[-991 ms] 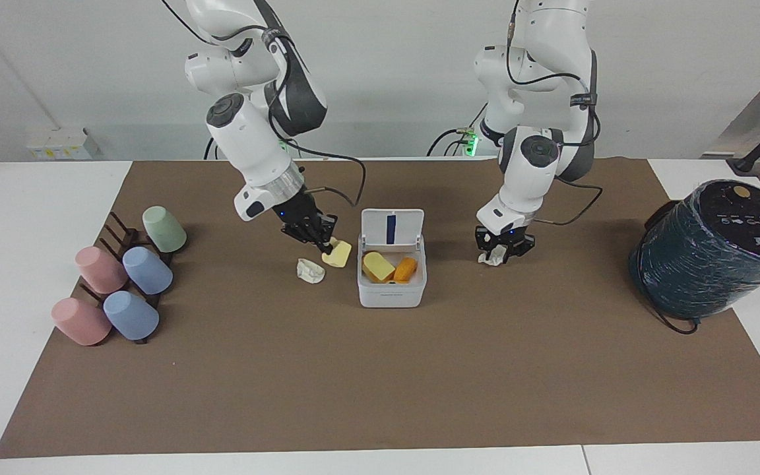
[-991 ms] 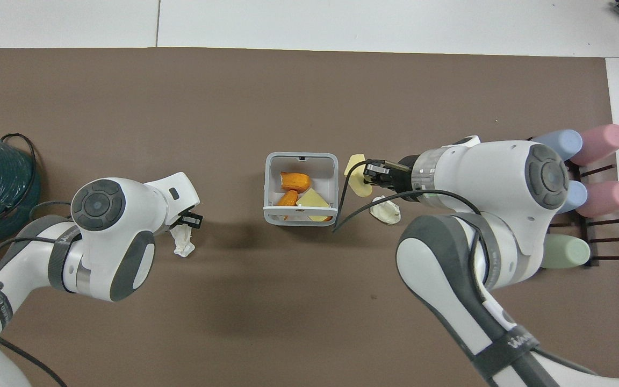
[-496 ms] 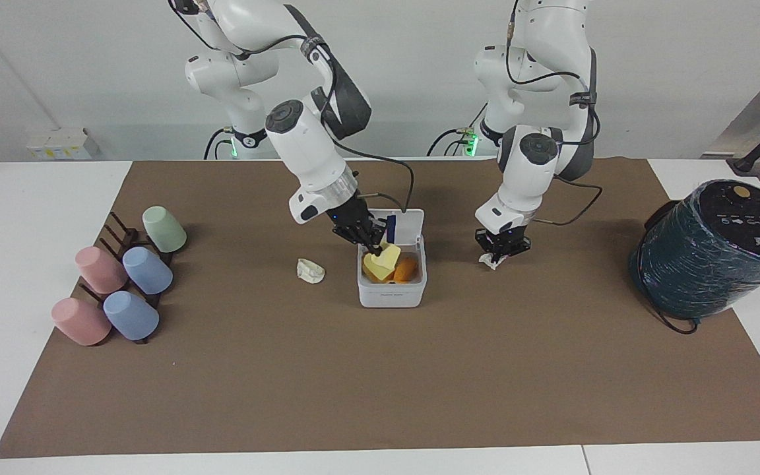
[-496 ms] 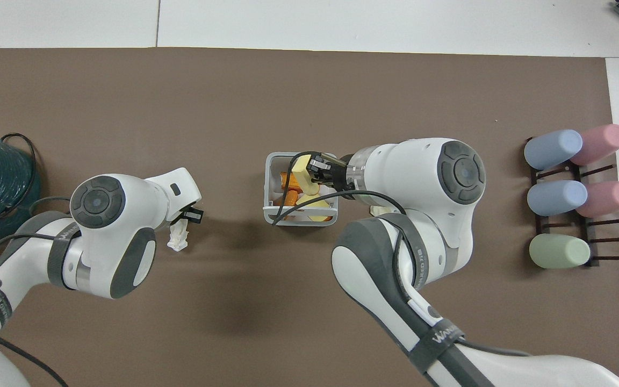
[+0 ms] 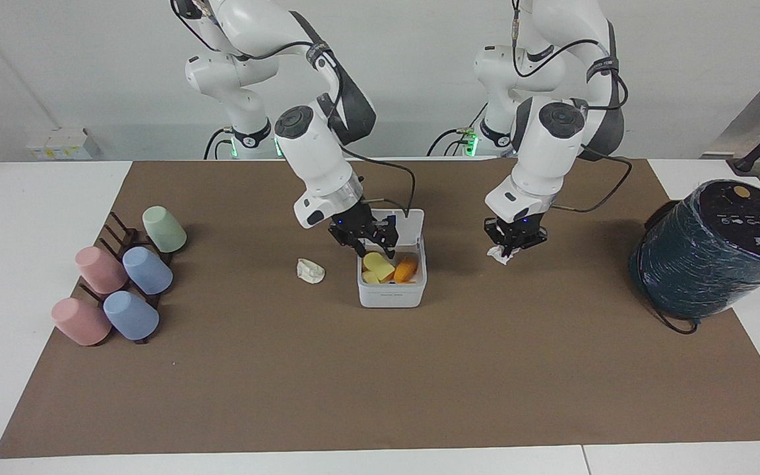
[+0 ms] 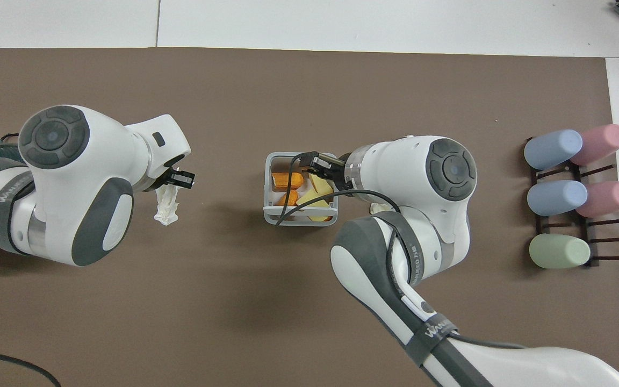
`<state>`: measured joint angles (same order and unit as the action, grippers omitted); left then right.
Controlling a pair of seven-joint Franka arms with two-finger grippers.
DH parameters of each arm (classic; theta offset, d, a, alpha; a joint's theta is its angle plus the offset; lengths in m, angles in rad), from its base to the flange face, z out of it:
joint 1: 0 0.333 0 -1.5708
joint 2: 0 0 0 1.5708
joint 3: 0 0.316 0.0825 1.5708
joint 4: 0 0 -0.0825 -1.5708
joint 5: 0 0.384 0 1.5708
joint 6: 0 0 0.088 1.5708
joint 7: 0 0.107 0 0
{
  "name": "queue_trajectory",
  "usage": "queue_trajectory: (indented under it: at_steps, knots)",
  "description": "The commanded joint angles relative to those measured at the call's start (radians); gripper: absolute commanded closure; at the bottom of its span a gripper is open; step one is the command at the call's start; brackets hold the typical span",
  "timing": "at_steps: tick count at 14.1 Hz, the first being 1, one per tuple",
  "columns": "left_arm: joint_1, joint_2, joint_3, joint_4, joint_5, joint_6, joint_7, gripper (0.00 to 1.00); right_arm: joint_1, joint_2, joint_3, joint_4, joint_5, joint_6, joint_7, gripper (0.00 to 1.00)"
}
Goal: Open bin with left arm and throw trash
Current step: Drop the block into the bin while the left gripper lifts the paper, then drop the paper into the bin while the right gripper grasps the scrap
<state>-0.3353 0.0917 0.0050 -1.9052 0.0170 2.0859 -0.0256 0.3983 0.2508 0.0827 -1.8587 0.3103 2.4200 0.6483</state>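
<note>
The white bin (image 5: 391, 297) (image 6: 268, 185) stands mid-table with its lid up. My right gripper (image 5: 371, 243) (image 6: 317, 163) hovers open just over it. The pale yellow block (image 5: 378, 264) (image 6: 318, 186) lies loose inside the bin, among other yellow and orange pieces. My left gripper (image 5: 514, 247) (image 6: 178, 179) is raised over the mat toward the left arm's end, shut on a crumpled white paper wad (image 5: 500, 254) (image 6: 166, 206) that hangs below it. A second paper wad (image 5: 309, 270) (image 6: 380, 208) lies on the mat beside the bin, toward the right arm's end, partly hidden under my right arm from above.
A dark rack with several pastel cups (image 5: 119, 284) (image 6: 567, 188) sits at the right arm's end of the mat. A big dark teal cylinder (image 5: 716, 247) stands at the left arm's end, with a black cable at its foot.
My right gripper carried the yellow block over the bin and opened, so the block dropped inside. My left gripper closed on the paper wad and rose with it off the mat.
</note>
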Motion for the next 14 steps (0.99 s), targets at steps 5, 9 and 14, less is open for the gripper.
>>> queue_trajectory:
  at_steps: [5,9,14]
  knots:
    - [-0.154,0.085,-0.025,0.224,-0.018,-0.086,-0.364,1.0,-0.144,-0.039,0.0,-0.121,-0.068,0.008,-0.26,0.0]
    - [-0.229,0.097,-0.026,0.175,-0.077,0.106,-0.442,1.0,-0.159,-0.057,0.0,-0.282,-0.068,0.103,-0.475,0.0]
    - [-0.278,0.103,-0.026,0.103,-0.095,0.213,-0.455,1.0,-0.159,-0.053,0.002,-0.399,-0.068,0.275,-0.657,0.0]
